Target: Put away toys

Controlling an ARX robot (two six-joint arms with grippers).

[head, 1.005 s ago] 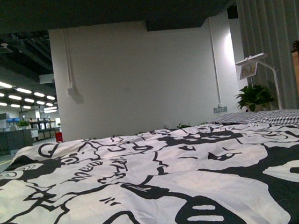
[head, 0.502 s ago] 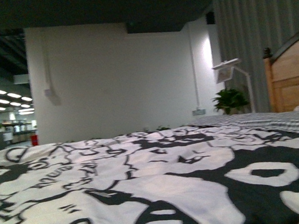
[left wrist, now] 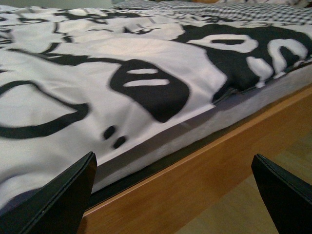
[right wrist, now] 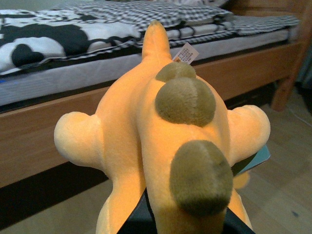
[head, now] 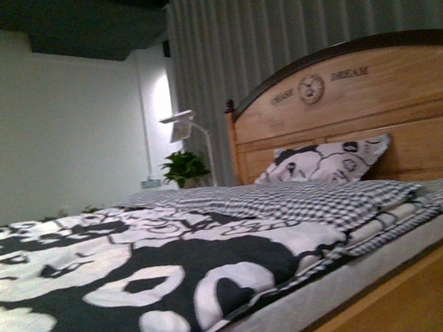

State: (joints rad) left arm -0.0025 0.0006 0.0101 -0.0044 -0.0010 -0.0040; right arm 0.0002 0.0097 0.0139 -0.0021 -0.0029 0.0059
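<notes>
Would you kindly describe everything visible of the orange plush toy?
The plush toy is soft orange-yellow fabric with three olive-green patches along its middle, rounded stubby limbs at each side, a pointed end toward the bed and a white label. It hangs above the floor, gripped by the right gripper.

Dim, soft, slightly blurred indoor light

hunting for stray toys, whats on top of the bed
A black-and-white duvet, a checked blanket and a pillow against the headboard. The toy is in the right gripper instead. Anything under the covers is hidden.
</notes>
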